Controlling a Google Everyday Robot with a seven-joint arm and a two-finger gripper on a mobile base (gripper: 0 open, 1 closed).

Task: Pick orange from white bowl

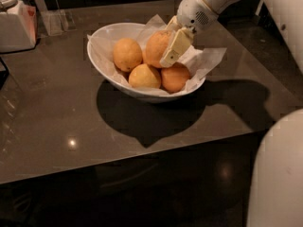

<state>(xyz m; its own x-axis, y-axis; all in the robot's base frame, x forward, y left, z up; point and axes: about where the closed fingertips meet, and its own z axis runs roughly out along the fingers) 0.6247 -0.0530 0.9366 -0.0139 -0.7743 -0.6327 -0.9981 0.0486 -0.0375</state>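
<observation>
Orange (156, 48), the largest round deep-coloured fruit, lies at the back of the wide glossy white bowl (102, 56), on crumpled white paper (208, 60) among three smaller fruits (127, 54). The robot's cream gripper (173, 51) is against its right side; the claw is pinching. I judge this to be the grasping step; the next move calls for a firm hold and a straight lift.

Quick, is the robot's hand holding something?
Hand: down in the white bowl, right against the orange. It is closed on the fruit.
</observation>
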